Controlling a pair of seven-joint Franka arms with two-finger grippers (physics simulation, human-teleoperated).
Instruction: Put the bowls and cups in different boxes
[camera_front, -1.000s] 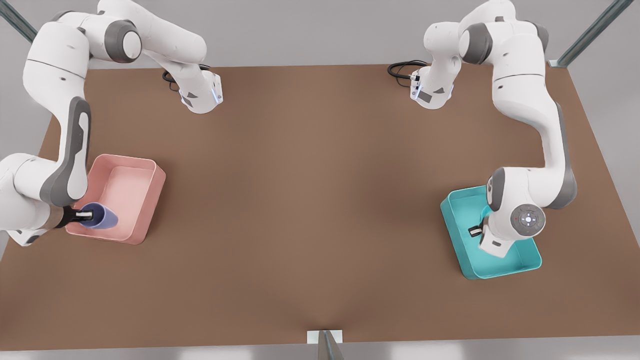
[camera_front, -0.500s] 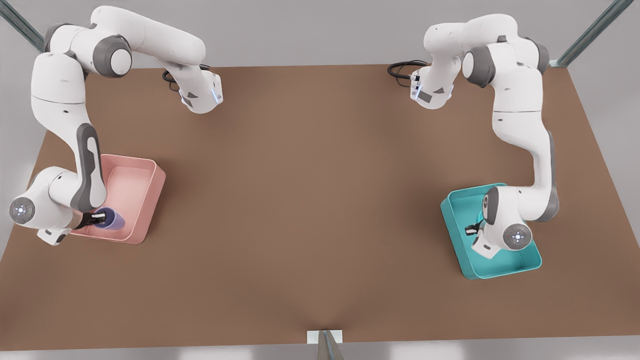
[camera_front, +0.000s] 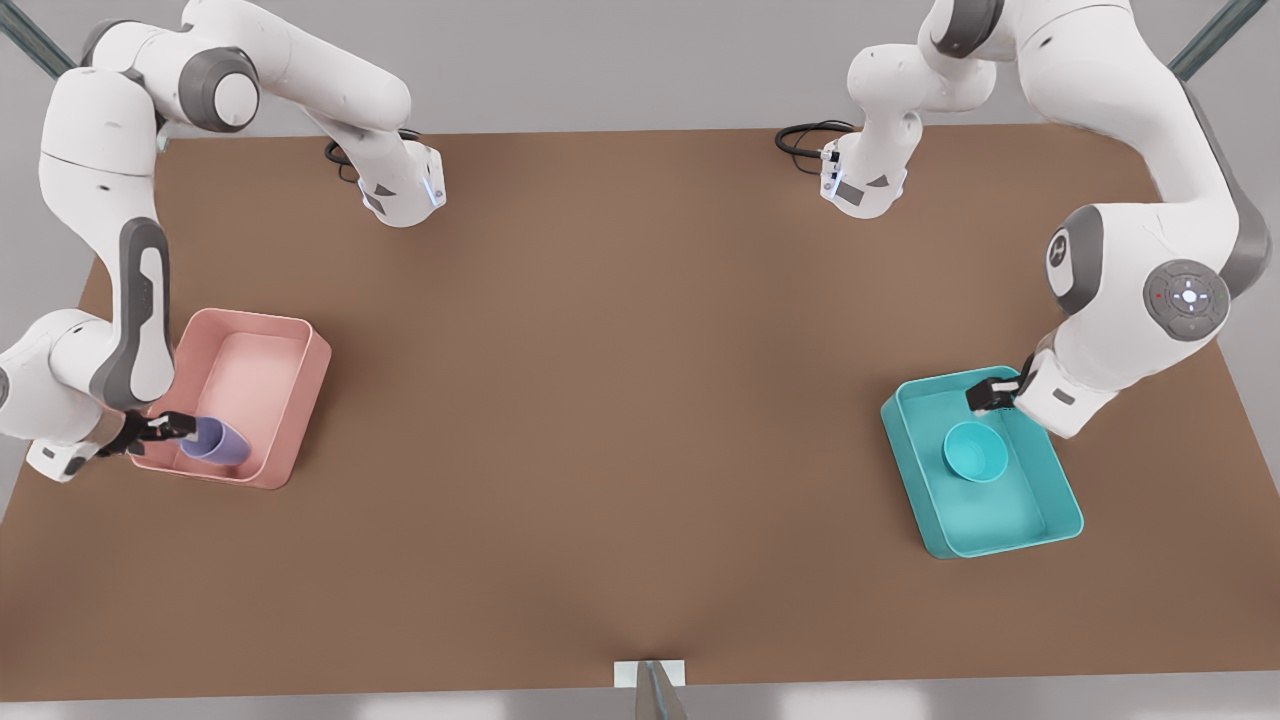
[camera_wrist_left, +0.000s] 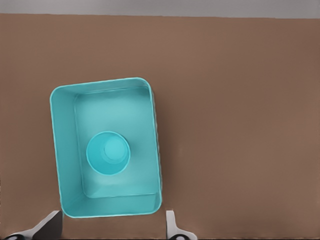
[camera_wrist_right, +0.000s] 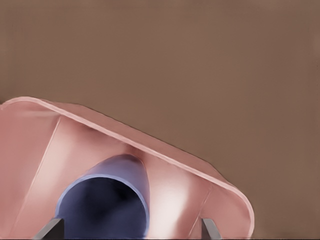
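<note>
Brown tabletop (camera_front: 620, 400) with two bins. Glossy teal rectangular plastic box with rounded corners (camera_front: 1060, 520) at the front view's right, lower-middle; small round shallow teal bowl (camera_front: 975, 451) sits upright on its floor, roughly centred, touching no wall. In the left wrist view the same teal box (camera_wrist_left: 65, 150) with the bowl (camera_wrist_left: 108, 152) inside. Left tool (camera_front: 992, 394) hovers over the box's far rim, above and apart from the bowl; fingers (camera_wrist_left: 171, 227) spread wide, holding nothing.

Pale pink rectangular plastic box with rounded corners (camera_front: 300, 400) at the front view's left, mid-height. Small lavender-purple handleless cup (camera_front: 215, 441) lies tilted on its side in the box's near corner, mouth toward the right tool (camera_front: 170, 428), which sits at the box's near-left edge just beside the cup's mouth. In the right wrist view the cup (camera_wrist_right: 120, 185) lies inside the pink box (camera_wrist_right: 175, 155), with fingers (camera_wrist_right: 210, 229) set wide either side, not gripping the cup.
</note>
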